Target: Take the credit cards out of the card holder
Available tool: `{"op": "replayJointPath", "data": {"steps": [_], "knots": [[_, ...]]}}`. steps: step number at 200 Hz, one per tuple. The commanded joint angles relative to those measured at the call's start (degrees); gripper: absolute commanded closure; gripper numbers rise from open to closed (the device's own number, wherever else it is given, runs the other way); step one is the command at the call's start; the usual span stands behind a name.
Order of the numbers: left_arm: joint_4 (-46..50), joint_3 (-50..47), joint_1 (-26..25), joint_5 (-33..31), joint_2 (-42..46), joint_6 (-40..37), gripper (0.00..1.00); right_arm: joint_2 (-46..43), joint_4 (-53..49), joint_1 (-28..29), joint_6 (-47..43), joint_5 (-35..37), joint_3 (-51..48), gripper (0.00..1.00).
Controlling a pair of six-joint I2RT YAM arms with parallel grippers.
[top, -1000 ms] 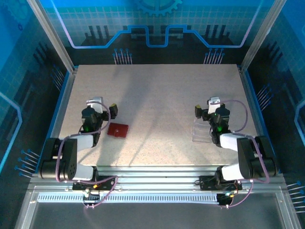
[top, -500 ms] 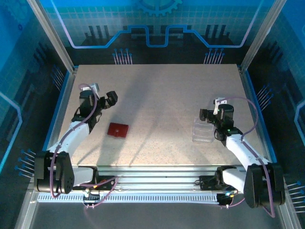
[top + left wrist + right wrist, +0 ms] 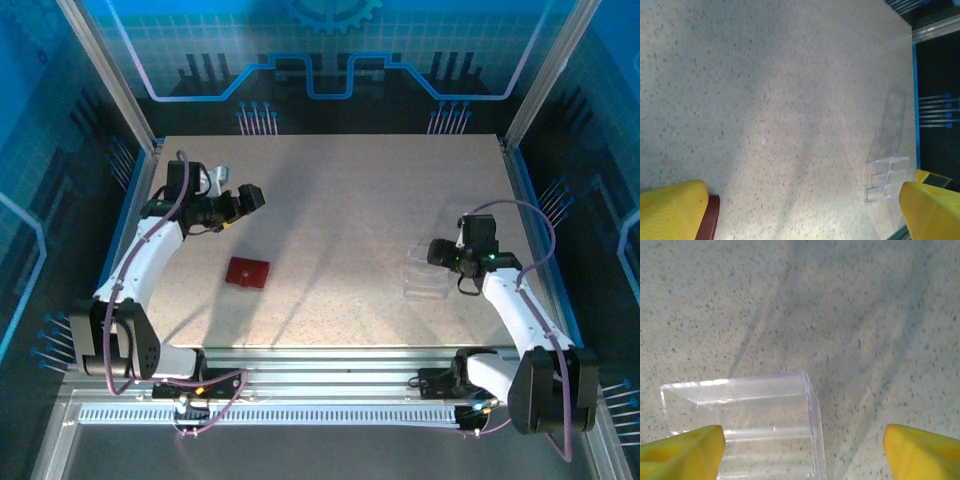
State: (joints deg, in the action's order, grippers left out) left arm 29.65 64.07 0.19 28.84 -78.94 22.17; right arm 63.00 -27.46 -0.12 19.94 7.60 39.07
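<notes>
Card holder (image 3: 247, 272) still lies shut at lower left. Both arms have stretched out, but left gripper (image 3: 250, 198) and right gripper (image 3: 433, 252) stay wide and empty. No cards are out.

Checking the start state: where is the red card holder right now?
In the top view the card holder lies flat on the left half of the table, nearer the arm bases than the open left gripper, with nothing touching it.

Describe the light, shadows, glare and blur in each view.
Top view: even light, soft slanting arm shadows across the table; the clear stand is faint. Left wrist: the left fingers are blurred, soft shadow bands on the table. Right wrist: glare streak on the stand's top edge, right fingers out of focus.
</notes>
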Motion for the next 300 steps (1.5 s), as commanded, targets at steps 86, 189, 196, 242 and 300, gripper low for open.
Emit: {"op": "replayJointPath", "data": {"steps": [86, 189, 196, 242, 300], "knots": [[2.25, -3.67, 0.0, -6.15, 8.04, -4.37, 0.01, 4.61, -3.61, -2.03, -0.17, -4.1, 1.87, 0.59], [-1.92, -8.03, 0.96, -7.63, 9.29, -1.49, 0.01, 11.2, -2.58, -2.43, -2.94, -2.03, 4.96, 0.84], [-2.41, -8.44, 0.96, -7.26, 8.96, -1.14, 0.01, 11.62, -2.42, -2.43, -3.14, -2.29, 5.11, 0.85], [-2.91, -8.79, 0.98, -6.78, 7.48, -0.46, 0.01, 12.82, -2.32, -2.43, -3.67, -2.51, 5.49, 0.87], [-3.0, -9.05, 1.1, -7.13, 7.66, -0.38, 0.01, 9.91, -3.83, -2.49, -3.68, -0.95, 5.07, 0.79]]}}
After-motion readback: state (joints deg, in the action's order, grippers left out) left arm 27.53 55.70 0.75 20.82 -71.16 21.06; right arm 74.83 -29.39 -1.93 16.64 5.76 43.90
